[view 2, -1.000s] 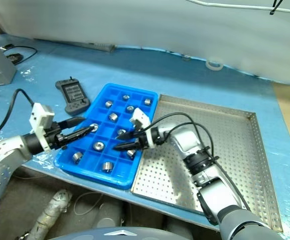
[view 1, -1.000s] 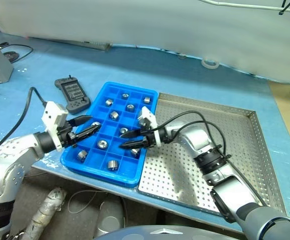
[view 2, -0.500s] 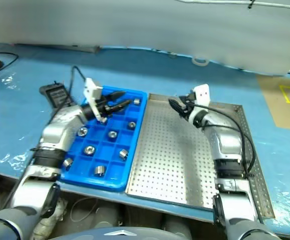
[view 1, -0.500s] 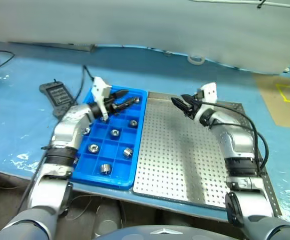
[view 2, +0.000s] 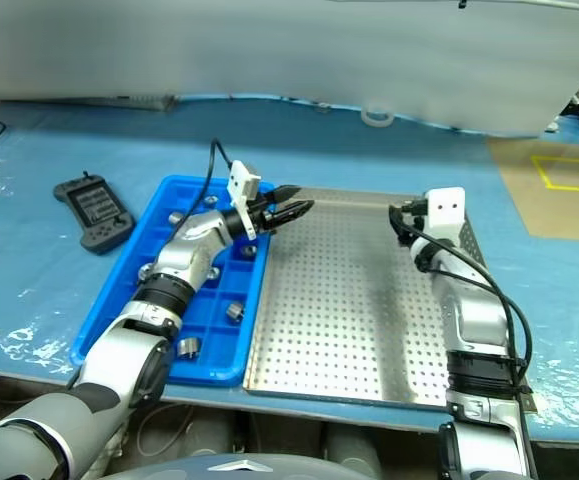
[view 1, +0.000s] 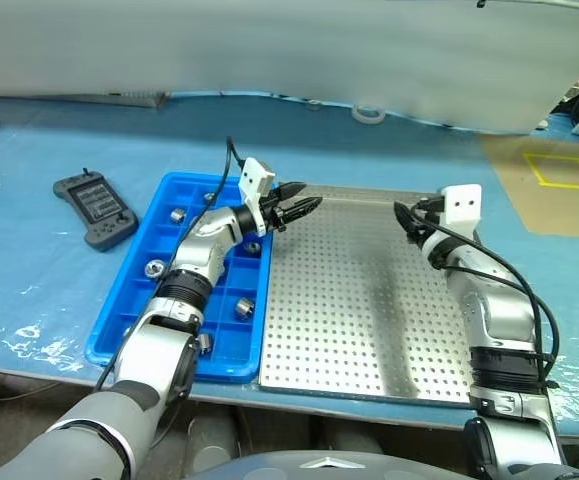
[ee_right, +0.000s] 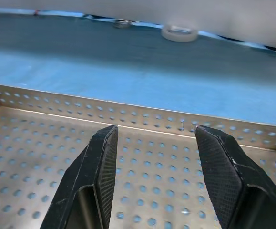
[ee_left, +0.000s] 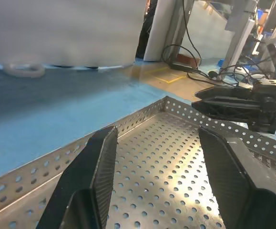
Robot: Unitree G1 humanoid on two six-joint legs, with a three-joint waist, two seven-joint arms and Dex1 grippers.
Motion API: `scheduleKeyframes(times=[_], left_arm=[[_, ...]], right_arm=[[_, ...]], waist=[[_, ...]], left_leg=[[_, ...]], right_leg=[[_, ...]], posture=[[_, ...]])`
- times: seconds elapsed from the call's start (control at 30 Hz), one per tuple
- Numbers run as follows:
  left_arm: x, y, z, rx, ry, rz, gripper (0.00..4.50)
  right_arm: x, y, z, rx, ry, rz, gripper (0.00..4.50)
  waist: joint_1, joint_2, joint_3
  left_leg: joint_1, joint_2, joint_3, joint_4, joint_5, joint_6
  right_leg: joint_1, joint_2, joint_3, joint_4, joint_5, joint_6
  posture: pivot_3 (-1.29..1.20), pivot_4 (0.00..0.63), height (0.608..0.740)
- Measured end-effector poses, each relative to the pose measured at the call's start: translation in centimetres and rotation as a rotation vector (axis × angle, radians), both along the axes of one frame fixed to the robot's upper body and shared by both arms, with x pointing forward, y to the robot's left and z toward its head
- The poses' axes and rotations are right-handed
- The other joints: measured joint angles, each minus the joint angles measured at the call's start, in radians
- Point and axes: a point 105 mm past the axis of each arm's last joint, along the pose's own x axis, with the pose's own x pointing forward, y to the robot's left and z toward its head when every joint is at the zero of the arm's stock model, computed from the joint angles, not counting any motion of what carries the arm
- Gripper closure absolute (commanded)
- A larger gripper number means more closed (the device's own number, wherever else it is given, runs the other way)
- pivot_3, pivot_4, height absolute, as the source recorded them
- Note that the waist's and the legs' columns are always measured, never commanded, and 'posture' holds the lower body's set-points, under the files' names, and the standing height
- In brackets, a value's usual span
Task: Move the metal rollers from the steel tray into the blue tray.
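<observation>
Both my pincers, left [view 1: 307,207] and right [view 1: 405,215], hang apart and empty mid-frame over the bare steel tray [view 1: 369,330]. Rollers [view 1: 241,308] already sit in the blue tray [view 1: 129,300] lower left, so job's probably finished.

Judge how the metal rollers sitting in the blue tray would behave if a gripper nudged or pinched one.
The metal rollers look like solid polished cylinders, so probably heavy for their size and slippery to pinch. Round-sided, one tipped over would likely roll, but the blue tray has compartment walls that should stop it.
</observation>
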Motion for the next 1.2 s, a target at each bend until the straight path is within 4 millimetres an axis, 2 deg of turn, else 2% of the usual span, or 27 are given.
scheduleKeyframes(times=[0.2, 0.37, 0.53, 0.83, 0.97, 1.2], left_arm=[[0.1, -0.4, 1.1, -0.015, -0.051, -0.003, 1.68], [-0.3, -0.9, 1.2, -0.023, -0.055, -0.034, 1.68], [-0.5, -0.8, 1.1, -0.03, -0.046, -0.039, 1.68], [-0.7, -1.2, 1.2, -0.038, -0.045, -0.052, 1.68], [-1.1, -1.7, 1.1, -0.037, -0.046, -0.078, 1.68], [-1.2, -2.2, 1.1, -0.052, -0.042, -0.083, 1.68]], right_arm=[[-0.1, -1.0, -0.3, -0.072, 0.019, -0.033, 1.85], [-0.2, 0.3, -1.1, -0.06, 0.035, -0.005, 1.85], [-0.3, 0.7, -1.9, -0.068, 0.062, -0.003, 1.85], [-0.3, 0.4, -1.7, -0.088, 0.065, -0.012, 1.85], [-0.6, 0.8, -0.8, -0.097, 0.034, 0.001, 1.85], [-0.8, 0.7, -1.2, -0.098, 0.049, 0.004, 1.85]], waist=[[-0.002, 0.001, 0.0], [-0.001, 0.003, 0.002], [-0.002, 0.003, 0.002], [-0.007, 0.004, 0.003], [-0.011, 0.005, 0.003], [-0.02, 0.006, 0.004]], left_leg=[[0.0, 0.0, 0.002, 0.001, 0.0, 0.006], [0.0, 0.0, 0.003, 0.001, 0.0, 0.007], [0.0, -0.001, 0.005, 0.001, -0.002, 0.009], [0.0, -0.001, 0.005, 0.001, -0.002, 0.009], [0.0, -0.001, 0.005, 0.001, -0.003, 0.008], [0.0, -0.001, 0.005, 0.0, -0.004, 0.007]], right_leg=[[0.0, 0.0, 0.002, 0.0, 0.0, -0.001], [-0.001, 0.0, 0.003, 0.0, 0.0, -0.001], [-0.001, -0.001, 0.005, -0.001, 0.0, -0.001], [-0.001, -0.001, 0.005, -0.003, 0.0, -0.001], [-0.001, -0.001, 0.005, -0.004, 0.0, -0.001], [-0.001, -0.001, 0.005, -0.005, 0.0, -0.001]], posture=[[-0.21, 0.15, 0.74], [-0.21, 0.15, 0.74], [-0.23, 0.15, 0.74], [-0.24, 0.15, 0.74], [-0.23, 0.15, 0.74], [-0.23, 0.15, 0.74]])
